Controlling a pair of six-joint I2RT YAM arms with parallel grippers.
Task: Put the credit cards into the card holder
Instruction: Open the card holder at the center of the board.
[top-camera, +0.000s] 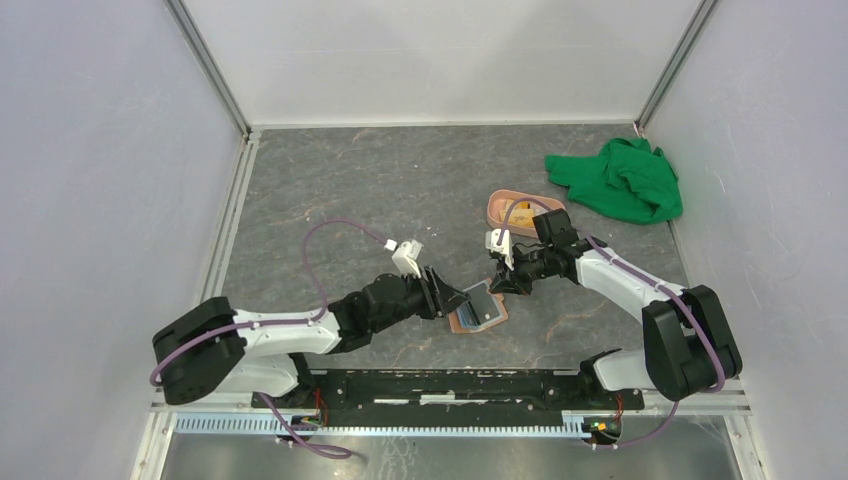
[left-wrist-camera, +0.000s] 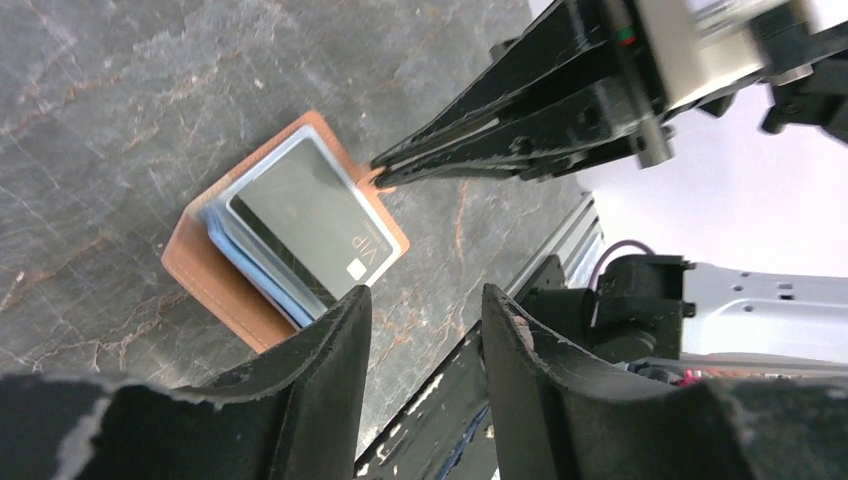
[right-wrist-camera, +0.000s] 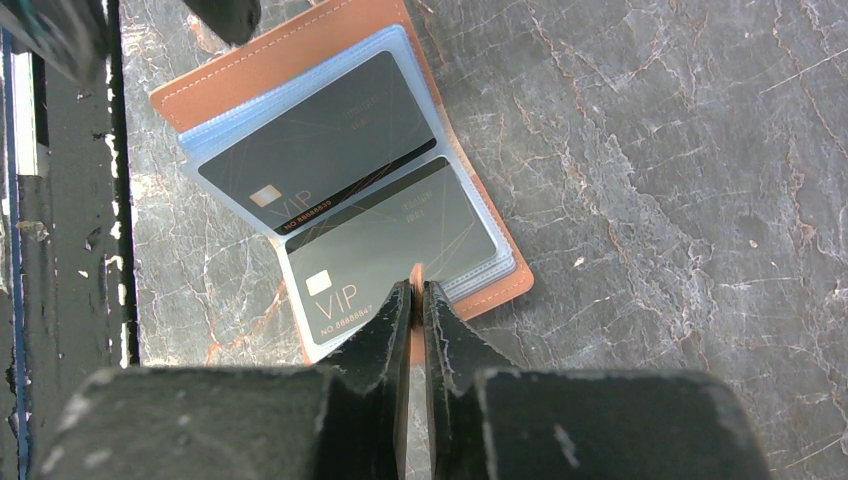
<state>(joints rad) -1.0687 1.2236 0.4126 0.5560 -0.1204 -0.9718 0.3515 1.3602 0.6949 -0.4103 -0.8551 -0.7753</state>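
We note the tan-brown, leather-like folding card holder (top-camera: 476, 312) lying open on the grey marbled table (top-camera: 350, 180), lower centre of the overhead view, between the two arms. Two black cards (right-wrist-camera: 315, 160) marked VIP sit in its clear bluish plastic sleeves (left-wrist-camera: 245, 262).

The right gripper (right-wrist-camera: 415, 290) has its fingers pressed nearly together, pinching the card holder's tan edge (a thin orange strip shows between them). Its fingers overlap that edge.

The left gripper (left-wrist-camera: 425, 300) stands spread with nothing between its fingers, just beside the holder's left side.

A pink oval tray (top-camera: 515, 205) lies above the right gripper, and a crumpled green cloth (top-camera: 620, 180) is at upper right. A black metal rail (top-camera: 450, 385) runs along the bottom.
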